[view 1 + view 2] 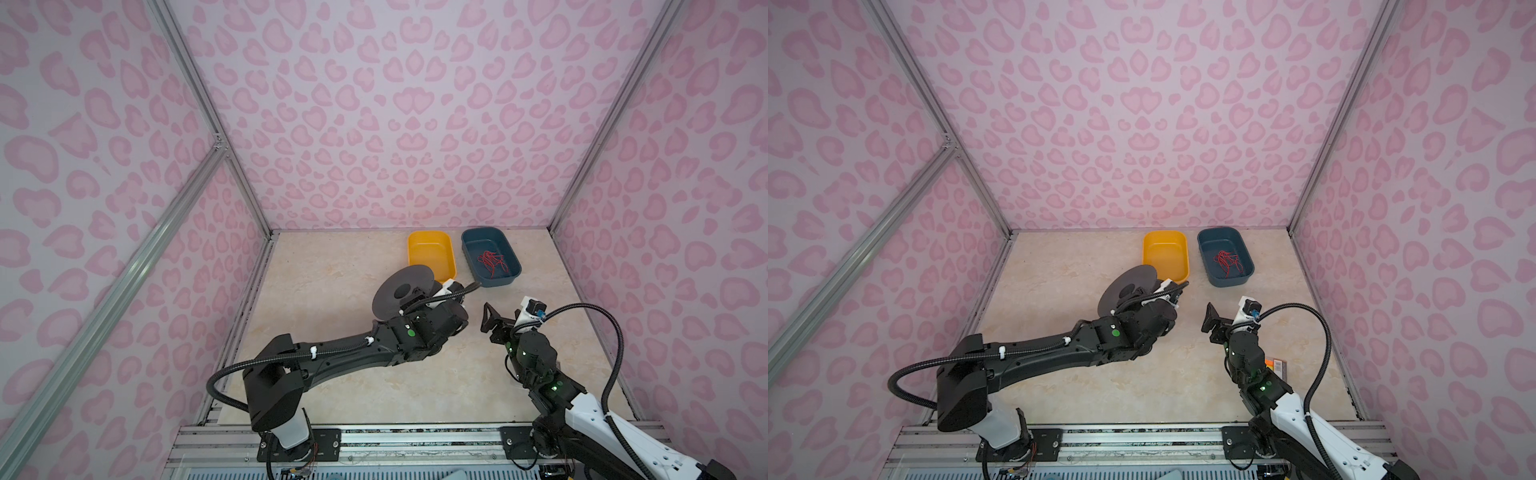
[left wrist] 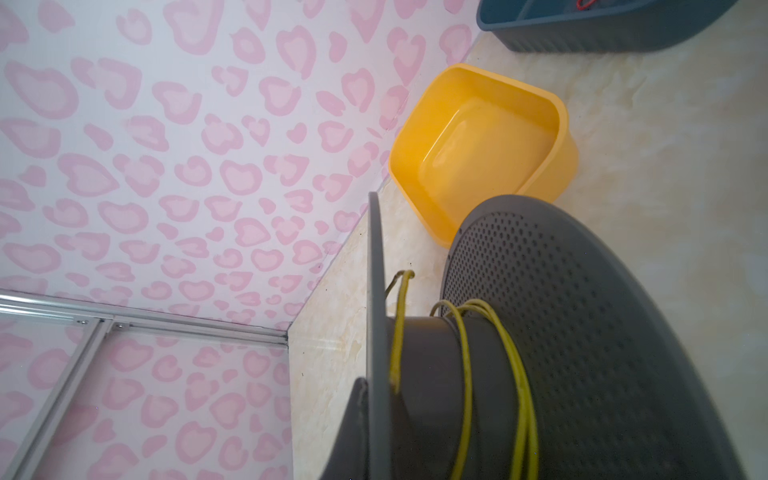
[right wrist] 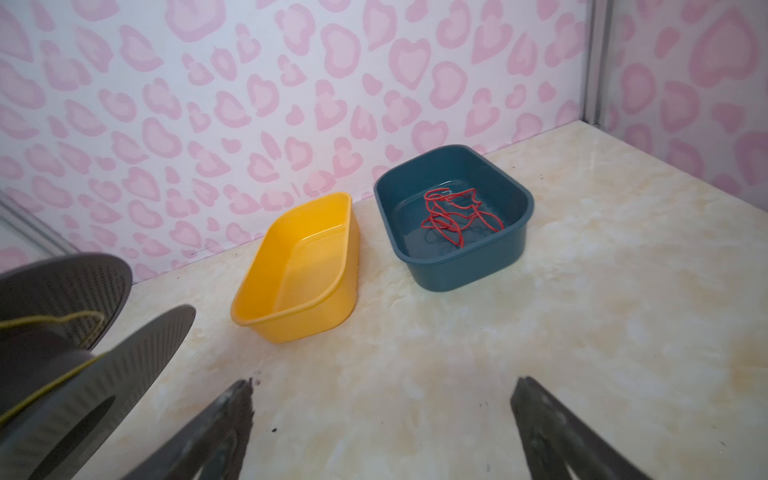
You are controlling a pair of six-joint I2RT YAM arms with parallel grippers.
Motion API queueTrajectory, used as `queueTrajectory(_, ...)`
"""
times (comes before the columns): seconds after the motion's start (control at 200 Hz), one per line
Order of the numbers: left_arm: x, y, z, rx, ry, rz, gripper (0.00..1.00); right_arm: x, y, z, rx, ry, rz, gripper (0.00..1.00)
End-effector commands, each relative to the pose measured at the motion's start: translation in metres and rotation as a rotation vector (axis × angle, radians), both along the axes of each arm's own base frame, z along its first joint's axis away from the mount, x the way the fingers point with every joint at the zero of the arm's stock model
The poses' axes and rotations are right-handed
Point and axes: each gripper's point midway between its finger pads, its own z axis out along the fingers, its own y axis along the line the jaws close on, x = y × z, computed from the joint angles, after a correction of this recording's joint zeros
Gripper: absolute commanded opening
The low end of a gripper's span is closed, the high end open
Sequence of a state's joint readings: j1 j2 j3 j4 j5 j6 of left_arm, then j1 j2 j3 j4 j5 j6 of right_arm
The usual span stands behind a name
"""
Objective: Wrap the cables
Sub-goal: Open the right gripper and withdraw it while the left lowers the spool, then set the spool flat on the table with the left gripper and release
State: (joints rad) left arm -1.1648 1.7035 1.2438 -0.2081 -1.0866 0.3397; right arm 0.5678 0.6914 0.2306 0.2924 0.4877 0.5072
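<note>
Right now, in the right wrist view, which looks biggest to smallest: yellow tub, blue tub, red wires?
Yellow tub and blue tub: about alike; yellow sits nearer the camera, so I won't rank them.
Red wires: smallest, inside the blue tub.

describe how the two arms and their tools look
Both arms are mostly black, blocky links with small green lights at the joints. The left arm has a pale base segment; the right arm has a white lower link. Each carries a black ribbed hose fixed by white ties. The right tool has dark, tapering, scuffed fingers.
</note>
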Motion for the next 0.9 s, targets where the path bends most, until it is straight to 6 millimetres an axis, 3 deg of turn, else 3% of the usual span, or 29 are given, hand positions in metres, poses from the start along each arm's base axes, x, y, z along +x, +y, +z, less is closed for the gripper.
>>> queueTrajectory(0.0, -0.004, -0.007, 0.002, 0.011, -0.093, 0.069, 0.03, -0.006, -0.033, -0.008, -0.028, 0.018, -0.177, 0.98)
queueTrajectory(0.135, -0.011, -0.023, -0.039, 0.097, -0.073, 0.063, 0.03, -0.012, -0.045, -0.008, 0.015, -0.006, -0.224, 0.98)
queueTrajectory(0.345, -0.017, -0.034, -0.083, 0.131, -0.018, 0.055, 0.03, -0.019, -0.058, -0.006, 0.046, -0.024, -0.253, 0.98)
queueTrajectory(0.49, -0.025, -0.039, -0.115, 0.161, 0.07, 0.023, 0.11, -0.021, -0.059, -0.005, 0.052, -0.026, -0.239, 0.98)
queueTrajectory(0.61, -0.033, -0.042, -0.132, 0.166, 0.117, 0.006, 0.15, -0.02, -0.057, -0.005, 0.045, -0.013, -0.228, 0.98)
queueTrajectory(0.78, -0.037, -0.051, -0.134, 0.118, 0.154, -0.008, 0.16, -0.015, -0.051, 0.0, 0.038, -0.002, -0.202, 0.98)
queueTrajectory(0.895, -0.04, -0.053, -0.138, 0.106, 0.19, -0.02, 0.29, -0.012, -0.046, 0.001, 0.03, 0.022, -0.179, 0.98)
